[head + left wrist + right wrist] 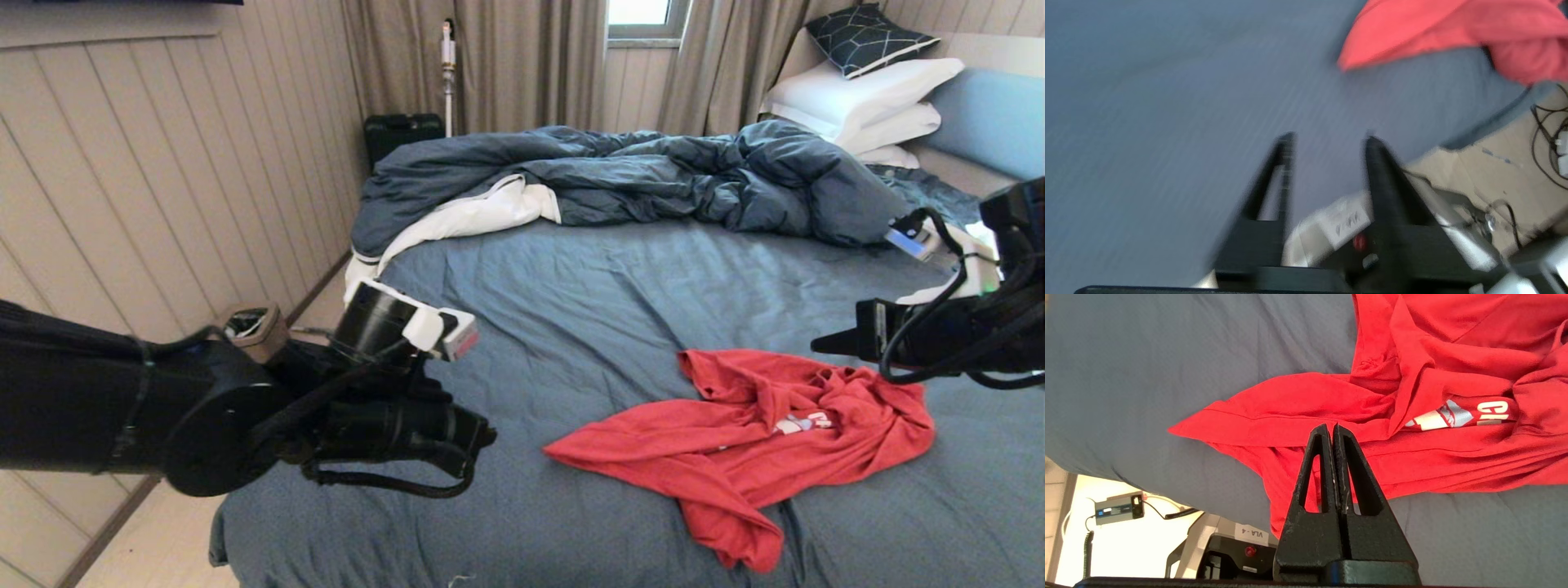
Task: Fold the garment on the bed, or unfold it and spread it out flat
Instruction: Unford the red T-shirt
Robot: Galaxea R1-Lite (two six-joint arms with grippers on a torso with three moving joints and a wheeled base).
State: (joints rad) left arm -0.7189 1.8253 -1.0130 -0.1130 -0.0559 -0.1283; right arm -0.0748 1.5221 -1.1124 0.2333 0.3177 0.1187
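The red T-shirt [735,441] lies crumpled on the bed's blue-grey sheet [588,302], right of centre, with only a scrap of its white print [804,423] showing. My right gripper [816,345] hovers just above the shirt's far right part. In the right wrist view it [1332,426] is shut with nothing between its fingers, and the shirt [1453,355] lies beneath it. My left gripper [482,437] hangs over the sheet to the left of the shirt. Its fingers stand open and empty in the left wrist view [1329,141], clear of the shirt's corner [1437,28].
A rumpled dark blue duvet [637,171] with white lining runs across the far side of the bed. White pillows [865,98] and a light blue headboard [992,118] are at the far right. A small bin [253,327] stands on the floor left of the bed.
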